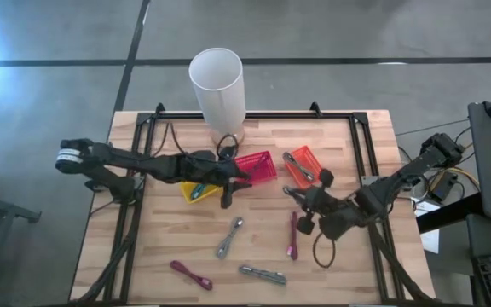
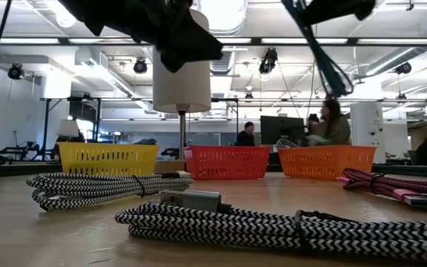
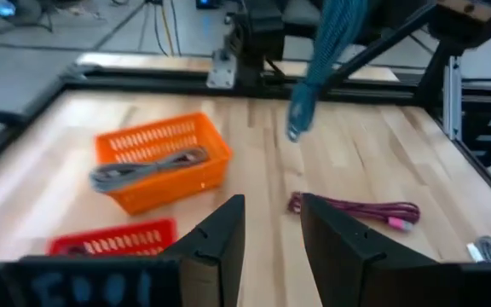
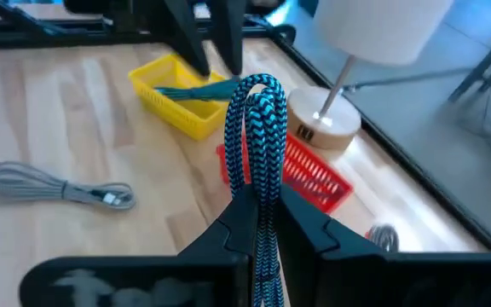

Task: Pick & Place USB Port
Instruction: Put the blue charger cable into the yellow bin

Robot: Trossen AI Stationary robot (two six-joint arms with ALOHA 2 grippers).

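Observation:
My right gripper [image 4: 261, 223] is shut on a teal-and-black braided USB cable [image 4: 258, 119]. It hovers over the table's right half [image 1: 309, 211]. The same cable hangs in the air in the low view [image 2: 325, 63] and in the left wrist view [image 3: 314, 60]. My left gripper [image 3: 273, 223] is open and touches nothing; it hangs by the yellow basket [image 1: 199, 191], which holds another teal cable [image 4: 190, 89]. The red basket [image 1: 257, 166] and the orange basket [image 1: 303, 165], with a grey cable inside, stand on the table behind. My right gripper pinches the teal-and-black cable between its two fingers, on the doubled strands just behind the folded bend [image 4: 261, 183]. The bend [image 4: 261, 85] sticks out past the fingertips. The cable is lifted clear of the table, and its free part hangs slack below [image 2: 336, 78].
Loose cables lie on the near half of the table: a grey one [image 1: 230, 236], a magenta one [image 1: 293, 235], another magenta [image 1: 192, 275] and another grey [image 1: 262, 275]. A white-shaded lamp [image 1: 218, 83] stands at the far edge. A black frame [image 1: 361, 136] borders the table.

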